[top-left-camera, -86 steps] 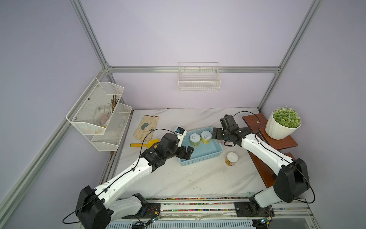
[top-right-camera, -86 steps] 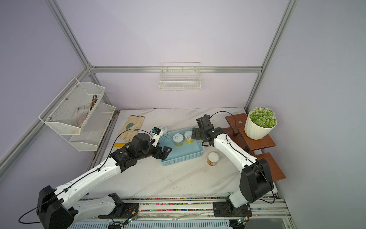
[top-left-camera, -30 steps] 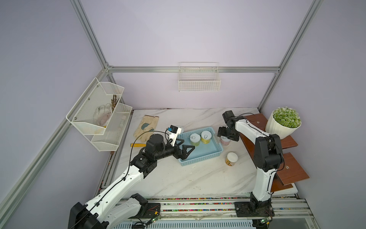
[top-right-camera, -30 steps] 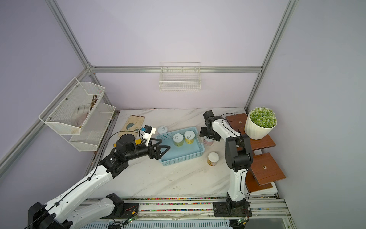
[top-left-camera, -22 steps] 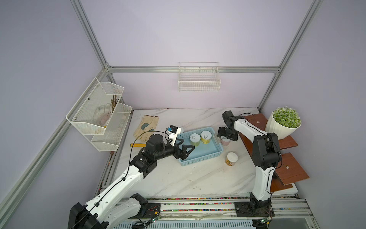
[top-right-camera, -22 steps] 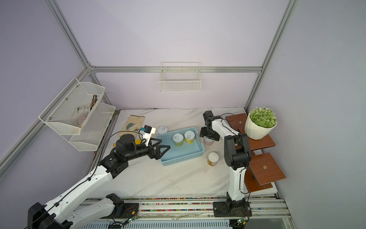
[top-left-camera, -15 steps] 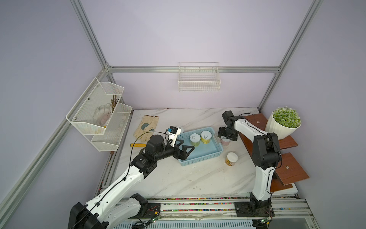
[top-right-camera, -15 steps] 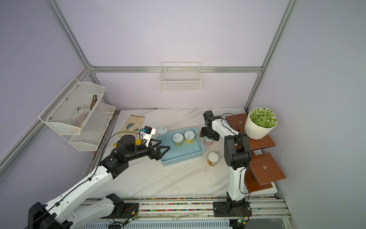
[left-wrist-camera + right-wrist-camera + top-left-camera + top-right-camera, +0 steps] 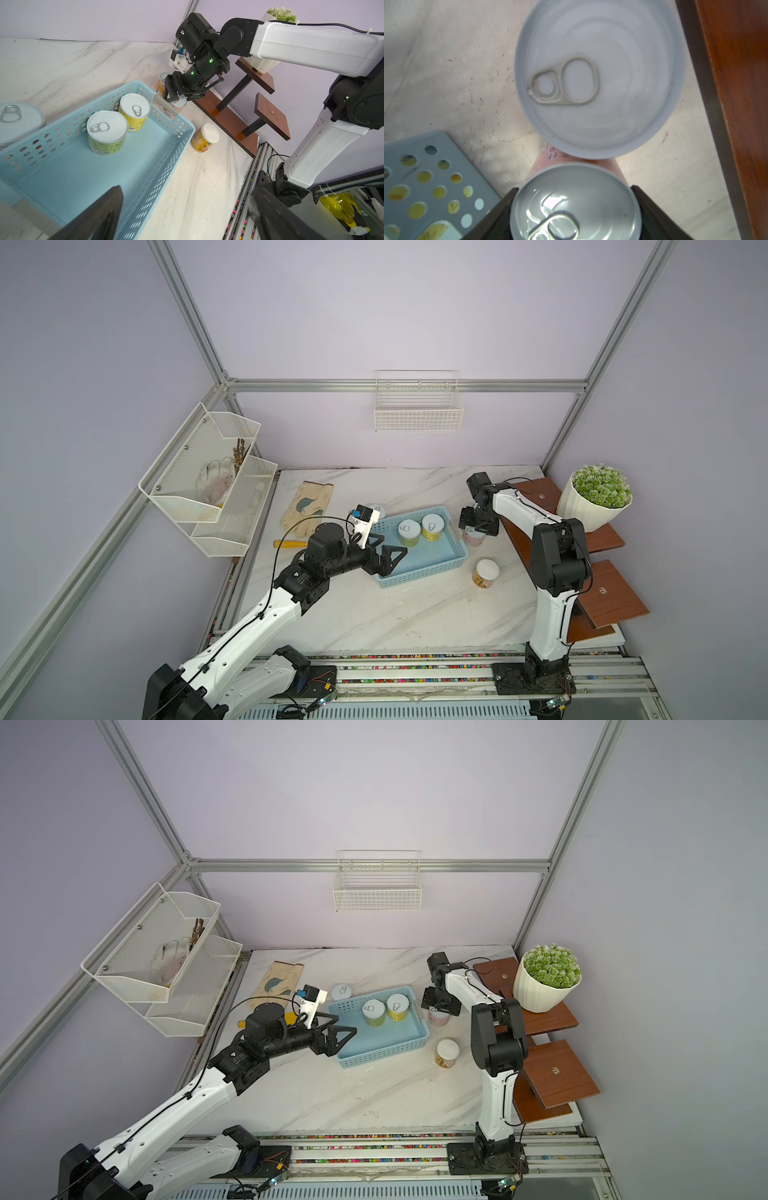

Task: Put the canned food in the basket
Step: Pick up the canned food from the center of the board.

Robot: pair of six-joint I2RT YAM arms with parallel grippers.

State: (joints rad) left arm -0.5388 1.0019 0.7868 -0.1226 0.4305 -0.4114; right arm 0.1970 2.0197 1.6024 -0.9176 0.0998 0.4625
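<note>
The light-blue basket [image 9: 419, 574] [image 9: 386, 1052] [image 9: 83, 176] holds a green-label can [image 9: 408, 532] [image 9: 107, 133] and a yellow-label can [image 9: 432, 526] [image 9: 135, 112], both upright. Just outside its right end stands a pink can [image 9: 473, 537] [image 9: 437, 1018] [image 9: 575, 203]. My right gripper [image 9: 476, 529] [image 9: 574, 190] is shut on it, one finger against each side. Another can [image 9: 600, 83] stands right behind the pink one. An orange-label can [image 9: 485, 572] [image 9: 204, 137] stands on the table in front. One more can [image 9: 341, 992] [image 9: 18, 122] sits behind the basket, by its back left corner. My left gripper [image 9: 392, 545] [image 9: 186, 190] hangs open over the basket's near left corner.
A wooden step shelf [image 9: 536, 497] with a potted plant [image 9: 598, 497] stands close to the right of the pink can. A work glove [image 9: 307, 506] and a yellow-handled tool [image 9: 289, 544] lie left of the basket. A white mesh rack [image 9: 208, 481] and a wire wall basket [image 9: 417, 406] hang on the walls.
My right gripper's jaws have closed in onto the pink can, which still stands on the table. The left arm has stayed still and open over the last second.
</note>
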